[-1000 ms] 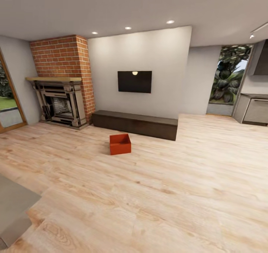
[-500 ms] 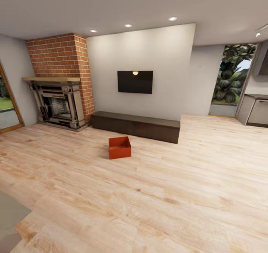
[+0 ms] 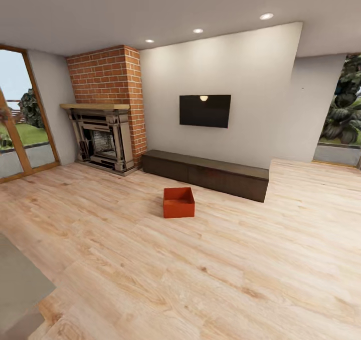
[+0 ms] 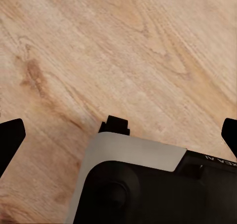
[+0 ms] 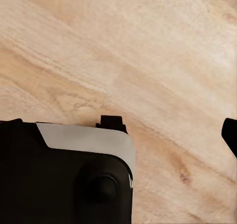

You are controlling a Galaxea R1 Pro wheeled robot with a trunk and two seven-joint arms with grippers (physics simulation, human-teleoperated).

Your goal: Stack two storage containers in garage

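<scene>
One storage container [image 3: 178,203] sits on the wood plank floor [image 3: 210,265] ahead, slightly left of centre, before the TV bench [image 3: 205,174] — well apart from both arms. Left end effector [image 4: 118,135] and right end effector [image 5: 168,130] hang splayed, empty — neither clearly nearer.

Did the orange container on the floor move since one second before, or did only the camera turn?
No. The container keeps its spot in front of the left part of the low dark bench; the whole picture shifted right together, so the camera turned.
</scene>
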